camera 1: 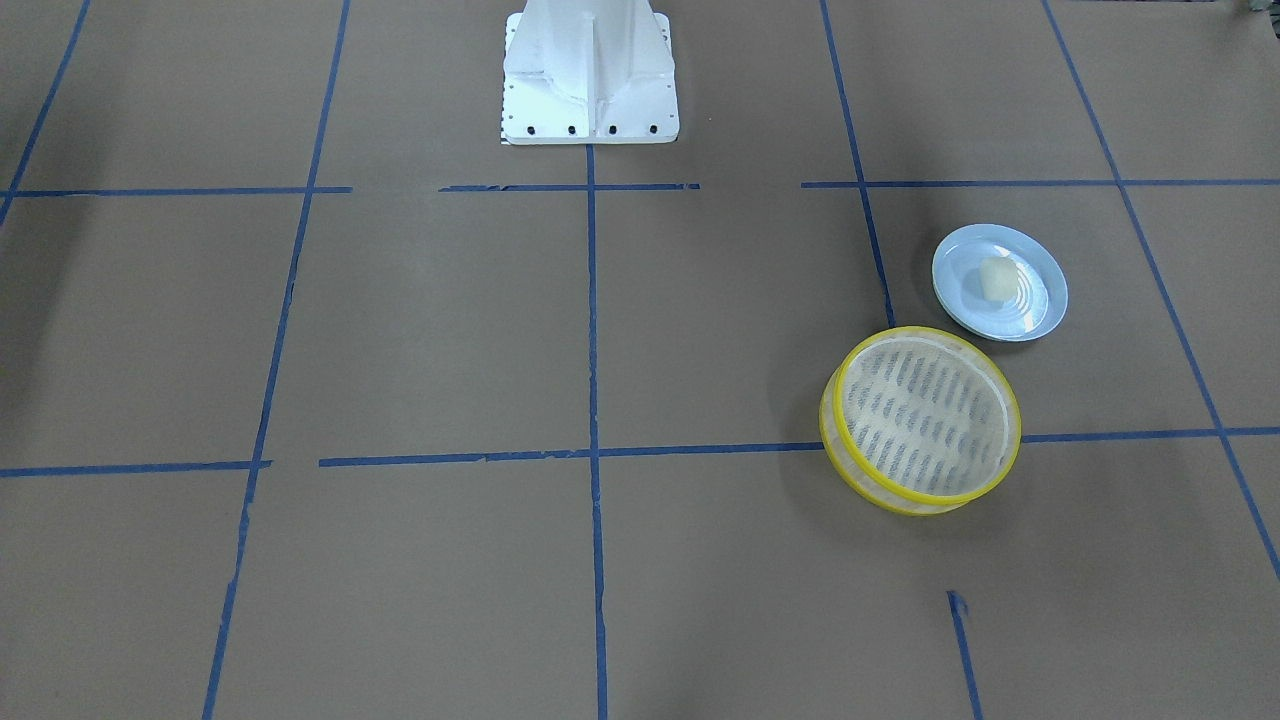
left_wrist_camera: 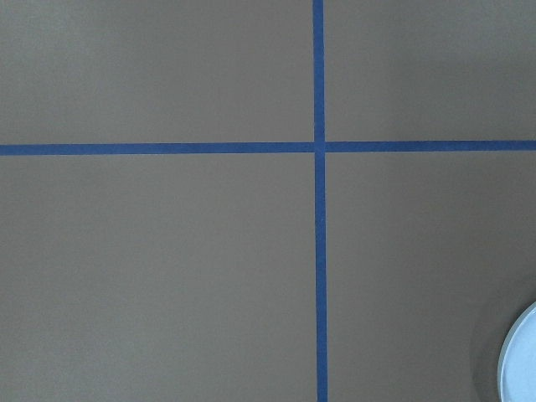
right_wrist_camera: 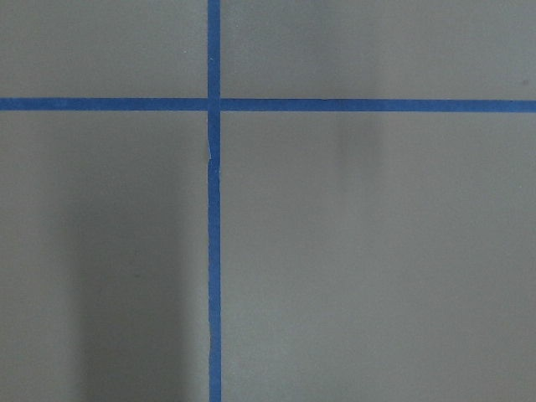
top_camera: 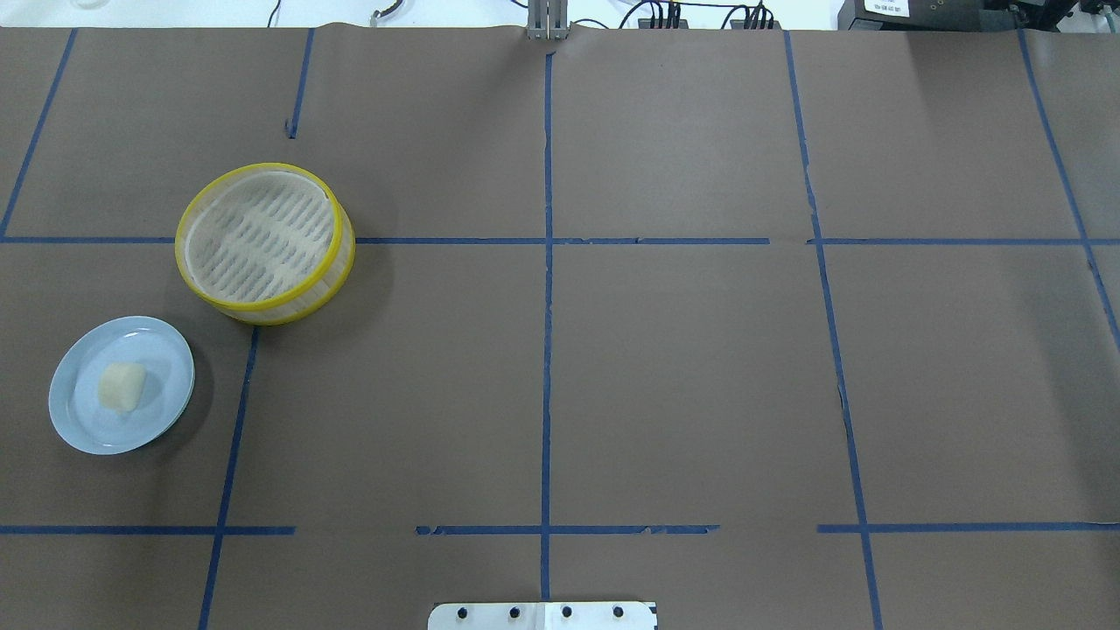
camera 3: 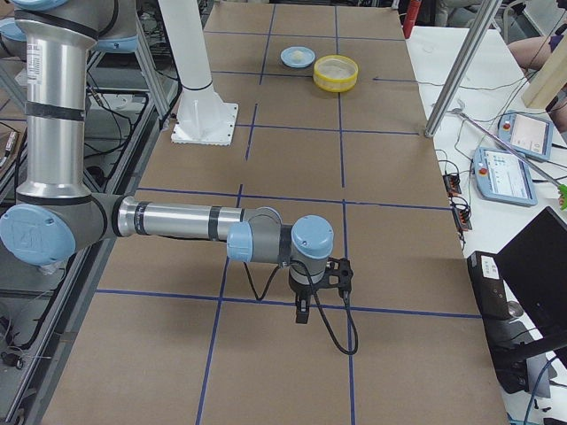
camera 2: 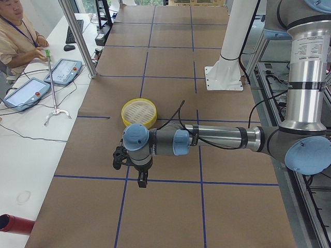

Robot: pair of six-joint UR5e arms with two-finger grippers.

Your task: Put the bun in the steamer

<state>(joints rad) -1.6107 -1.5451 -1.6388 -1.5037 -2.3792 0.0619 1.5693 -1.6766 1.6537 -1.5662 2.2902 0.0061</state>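
Note:
The bun (camera 1: 997, 277) is a small cream-white lump lying on a pale blue plate (camera 1: 1035, 305). The steamer (camera 1: 930, 334), a round basket with yellow rims and a slotted floor, stands empty just beside the plate. Both also show in the overhead view, the bun (top_camera: 122, 386) at the left and the steamer (top_camera: 262, 168) farther out. My left gripper (camera 2: 142, 181) hangs over bare table, short of the steamer (camera 2: 138, 120); I cannot tell whether it is open. My right gripper (camera 3: 301, 312) is far from the steamer (camera 3: 336, 81); I cannot tell its state.
The table is covered in brown paper with a blue tape grid. The white robot base (camera 1: 588, 75) stands at the middle of the robot's edge. The plate's rim (left_wrist_camera: 523, 360) shows at the left wrist view's lower right corner. An operator and tablets sit beside the table.

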